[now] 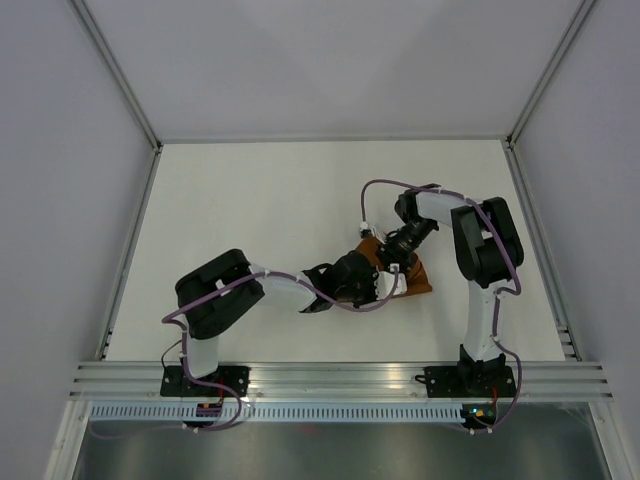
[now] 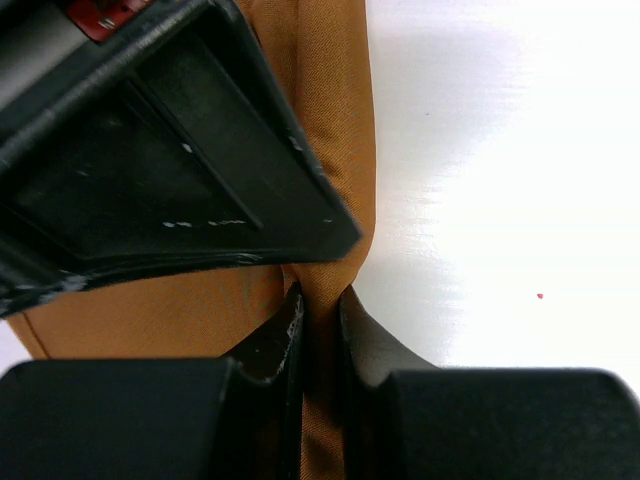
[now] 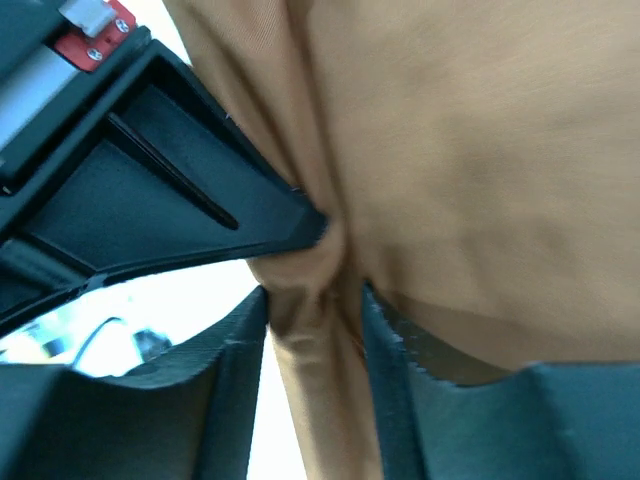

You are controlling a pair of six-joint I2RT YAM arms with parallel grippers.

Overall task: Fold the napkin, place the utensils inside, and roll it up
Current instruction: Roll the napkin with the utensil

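Observation:
The rust-orange napkin [image 1: 417,279] lies bunched right of the table's middle, mostly covered by both grippers. My left gripper [image 1: 383,287] reaches in from the left. In the left wrist view its jaws [image 2: 320,312] are shut on a narrow upright fold of the napkin [image 2: 335,110]. My right gripper [image 1: 393,257] comes down from behind, tip to tip with the left. In the right wrist view a ridge of napkin [image 3: 480,150] runs between its parted jaws [image 3: 313,300], with daylight beside the left finger [image 3: 235,350]. The utensils are hidden.
The white table [image 1: 270,210] spreads left and behind the cloth. An aluminium rail [image 1: 340,378] runs along the near edge by the arm bases. Grey walls close the sides. The right gripper's black body [image 2: 150,170] fills the upper left of the left wrist view.

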